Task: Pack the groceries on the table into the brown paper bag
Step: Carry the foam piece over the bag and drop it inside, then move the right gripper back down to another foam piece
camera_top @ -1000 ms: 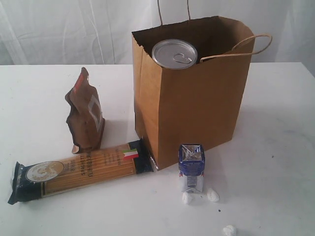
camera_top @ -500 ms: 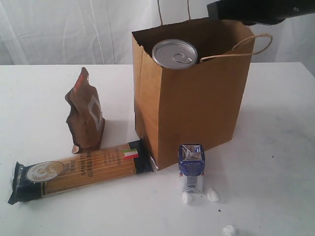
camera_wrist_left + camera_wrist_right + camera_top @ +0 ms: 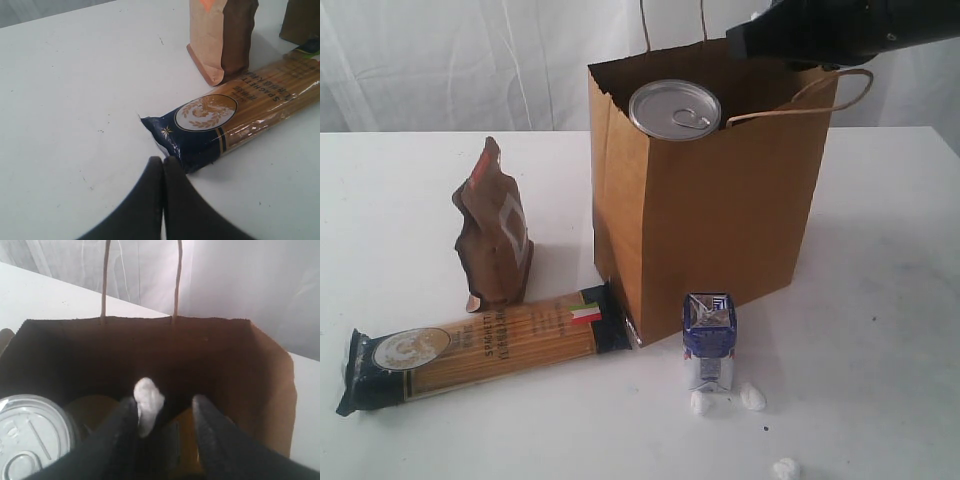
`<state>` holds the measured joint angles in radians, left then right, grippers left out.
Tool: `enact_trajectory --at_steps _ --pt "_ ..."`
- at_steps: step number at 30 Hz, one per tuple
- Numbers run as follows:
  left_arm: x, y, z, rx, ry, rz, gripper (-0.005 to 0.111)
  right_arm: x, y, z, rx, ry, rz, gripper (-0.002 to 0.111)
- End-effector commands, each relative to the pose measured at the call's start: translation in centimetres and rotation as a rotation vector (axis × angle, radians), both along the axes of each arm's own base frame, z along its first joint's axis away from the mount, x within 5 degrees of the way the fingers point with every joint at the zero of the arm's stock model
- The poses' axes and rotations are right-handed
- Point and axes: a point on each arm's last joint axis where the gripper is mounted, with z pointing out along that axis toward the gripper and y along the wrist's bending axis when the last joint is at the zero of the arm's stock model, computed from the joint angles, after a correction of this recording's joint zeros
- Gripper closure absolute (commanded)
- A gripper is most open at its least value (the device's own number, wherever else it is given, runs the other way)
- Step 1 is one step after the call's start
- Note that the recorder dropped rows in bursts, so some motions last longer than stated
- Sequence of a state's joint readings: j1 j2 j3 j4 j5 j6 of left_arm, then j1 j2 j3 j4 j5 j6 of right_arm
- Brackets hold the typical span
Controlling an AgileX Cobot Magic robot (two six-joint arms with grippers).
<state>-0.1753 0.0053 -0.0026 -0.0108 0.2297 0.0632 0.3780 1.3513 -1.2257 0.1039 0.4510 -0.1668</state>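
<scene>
Since a second ago the dark right arm (image 3: 840, 30) has come in over the bag (image 3: 720, 210); all else is lying as before. Right gripper (image 3: 165, 401) is hanging above the open mouth with its fingers spread, and a white fluffy crumb (image 3: 148, 402) is touching one finger and clear of the other. Left gripper (image 3: 162, 160) is hanging pressed together, holding nothing, well above the table. Kraft bag is standing boxy on the white table (image 3: 880, 300), with a zigzag rim and twisted paper handles; a silver pull-tab can (image 3: 674, 108) is showing at its mouth. Shapes beside the can are too dim to name. Crinkled brown pouch (image 3: 492, 235) and small blue carton (image 3: 709, 340) are standing outside the bag; the carton's print is unreadable. Clear spaghetti wrap is showing "SPAGHETTI", a gold medallion and a tricolour flag
</scene>
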Motion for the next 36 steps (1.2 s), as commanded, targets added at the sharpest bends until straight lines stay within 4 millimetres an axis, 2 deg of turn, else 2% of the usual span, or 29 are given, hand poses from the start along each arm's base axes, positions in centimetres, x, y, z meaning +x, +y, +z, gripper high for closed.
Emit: enact_trajectory --at_steps 1,2,5,7,9,12,15,20,26,33,36 --pt "0.0 0.0 -0.1 -0.004 0.001 0.005 0.107 0.3 0.1 0.8 0.014 -0.069 0.0 0.047" --pt "0.0 0.0 -0.1 -0.004 0.001 0.005 0.107 0.4 0.1 0.9 0.019 -0.081 -0.001 0.044" --pt "0.0 0.0 -0.1 -0.004 0.001 0.005 0.107 0.2 0.0 1.2 0.024 -0.094 -0.002 0.044" --pt "0.0 0.0 -0.1 -0.004 0.001 0.005 0.107 -0.4 -0.3 2.2 0.04 -0.141 -0.006 0.044" --pt "0.0 0.0 -0.1 -0.004 0.001 0.005 0.107 -1.9 -1.2 4.1 0.056 -0.214 -0.016 0.045" --pt "0.0 0.0 -0.1 -0.004 0.001 0.005 0.107 -3.1 -2.6 5.1 0.055 -0.222 -0.045 0.048" --pt "0.0 0.0 -0.1 -0.004 0.001 0.005 0.107 -5.1 -4.0 6.3 0.04 -0.232 -0.068 0.055" --pt "0.0 0.0 -0.1 -0.004 0.001 0.005 0.107 -7.2 -5.2 7.8 0.046 -0.275 -0.091 0.066" --pt "0.0 0.0 -0.1 -0.004 0.001 0.005 0.107 -10.8 -6.7 9.4 0.06 -0.309 -0.138 0.079" --pt "0.0 0.0 -0.1 -0.004 0.001 0.005 0.107 -14.8 -8.0 8.8 0.007 -0.171 -0.153 0.108" --pt "0.0 0.0 -0.1 -0.004 0.001 0.005 0.107 -16.4 -8.5 8.5 0.013 -0.139 -0.162 0.108"
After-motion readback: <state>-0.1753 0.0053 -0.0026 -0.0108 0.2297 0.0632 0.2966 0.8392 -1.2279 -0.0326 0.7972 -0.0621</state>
